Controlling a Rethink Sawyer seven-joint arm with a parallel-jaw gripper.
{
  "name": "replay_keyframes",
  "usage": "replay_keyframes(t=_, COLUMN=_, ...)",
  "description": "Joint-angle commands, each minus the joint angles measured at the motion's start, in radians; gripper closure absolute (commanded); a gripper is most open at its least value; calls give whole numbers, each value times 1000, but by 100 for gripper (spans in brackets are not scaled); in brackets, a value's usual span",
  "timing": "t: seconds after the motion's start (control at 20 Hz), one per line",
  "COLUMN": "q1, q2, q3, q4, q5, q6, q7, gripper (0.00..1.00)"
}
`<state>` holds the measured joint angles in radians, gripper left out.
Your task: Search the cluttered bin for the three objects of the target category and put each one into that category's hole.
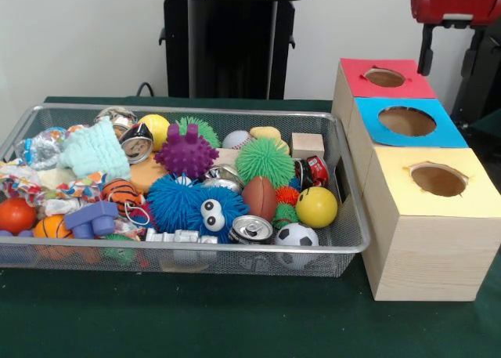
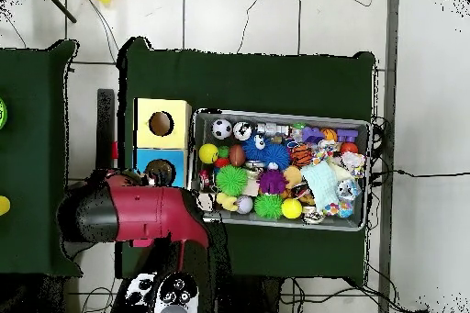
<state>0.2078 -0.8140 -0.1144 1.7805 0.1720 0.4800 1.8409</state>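
The wire mesh bin [image 1: 351, 244] is full of toys; it also shows in the overhead view [image 2: 279, 114]. One wrinkly see-through bottle [image 1: 43, 147] with a blue label lies in its far left corner, seen from above at the right end [image 2: 347, 190]. I cannot pick out the other bottles among the clutter. The red-faced hole [image 1: 384, 77] is the farthest of three on the wooden box. The red arm [image 2: 138, 213] hangs over that end and hides the red face from above. Its gripper [image 1: 427, 51] shows in the front view as a red part with dark fingers above and behind the box.
Blue-faced hole [image 1: 406, 121] and yellow-faced hole [image 1: 437, 180] sit nearer on the same box, right of the bin. In the bin lie spiky balls [image 1: 264, 160], a shiny can [image 1: 250, 229], a soccer ball [image 1: 296, 236], a yellow ball [image 1: 316, 207] and a wooden block [image 1: 307, 145].
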Motion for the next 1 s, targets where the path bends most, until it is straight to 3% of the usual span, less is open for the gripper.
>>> replay_keyframes(t=0.05, q1=-3, q2=27, q3=-7, q4=15, q5=16, q6=36, q7=211, gripper=0)
replay_keyframes(t=0.25, q1=-15, q2=25, q3=-4, q4=5, q5=15, q6=44, q7=192, gripper=0)
replay_keyframes(t=0.5, q1=-37, q2=-28, q3=-11, q4=-12, q5=17, q6=132, q7=161, gripper=0)
replay_keyframes(t=0.75, q1=-128, q2=-40, q3=27, q4=-17, q5=12, q6=134, q7=71, gripper=0)
replay_keyframes(t=1.0, q1=-239, q2=-48, q3=73, q4=-71, q5=-22, q6=209, q7=-52, gripper=0)
